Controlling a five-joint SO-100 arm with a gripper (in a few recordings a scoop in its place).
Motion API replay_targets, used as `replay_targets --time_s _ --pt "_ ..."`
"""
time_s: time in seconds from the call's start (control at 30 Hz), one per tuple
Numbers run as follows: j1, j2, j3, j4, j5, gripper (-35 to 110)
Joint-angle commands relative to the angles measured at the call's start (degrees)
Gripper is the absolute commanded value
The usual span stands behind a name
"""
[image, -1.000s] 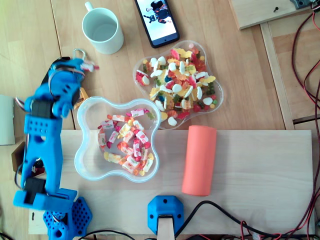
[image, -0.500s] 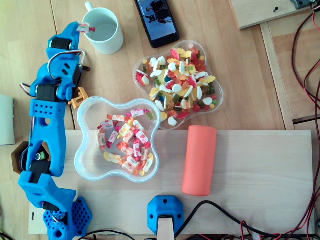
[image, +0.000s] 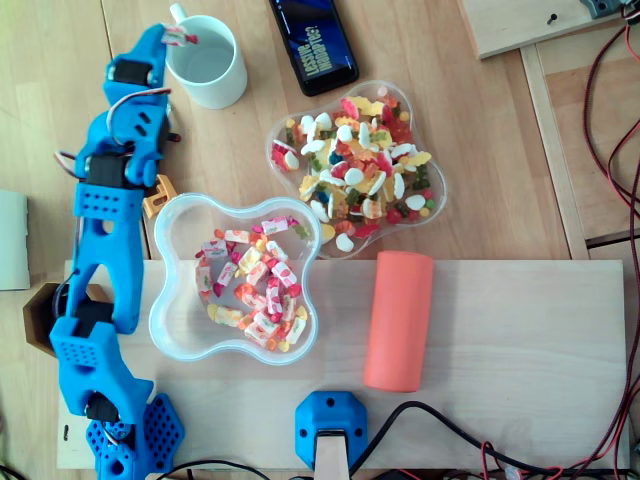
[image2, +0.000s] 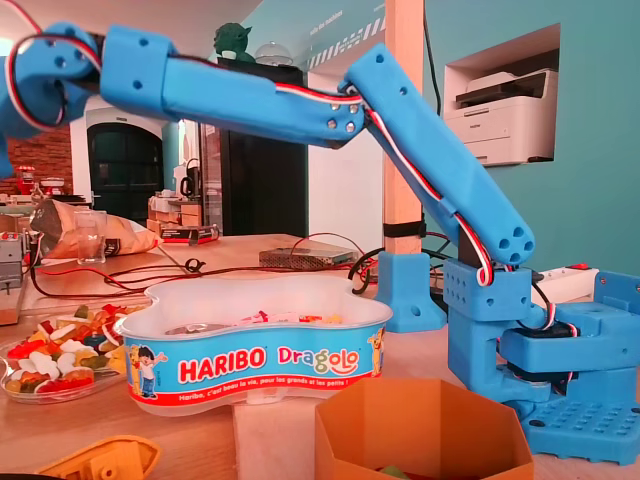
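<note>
Blue plastic runs up the left side of the overhead view: my arm (image: 100, 230) stretches from its base at the bottom edge to the top. There the gripper (image: 176, 38) is pinched tight on a small pink-and-white wrapped sweet (image: 184, 38). The sweet sits over the left rim of the white mug (image: 210, 65), just below the handle; I cannot tell whether it touches the rim. A dark phone (image: 313, 42) lies to the right of the mug. Below the mug, a clear tub (image: 165, 300) of wrapped sweets rests half on the wooden board (image: 520, 350), close beside the arm. A clear dish (image: 436, 212) heaped with gummies touches the tub's upper right. A salmon cylinder (image: 398, 320) lies on the board, right of the tub. A small orange piece (image: 155, 195) sits between the arm and the tub.

In the fixed view, I look across the table from low down. The arm arches from its base on the right up and over the tub (image2: 260, 350) toward the upper left corner. The gummy dish (image2: 12, 385) sits at the left edge, and an orange hexagonal box (image2: 420, 430) stands in the foreground.
</note>
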Motion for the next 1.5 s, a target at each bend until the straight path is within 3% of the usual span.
replay_targets --time_s 0.0,1.47 --pt "3.0 0.8 -3.2 -0.4 0.9 -4" --pt "-1.2 -5.6 -4.9 -2.3 1.0 -4"
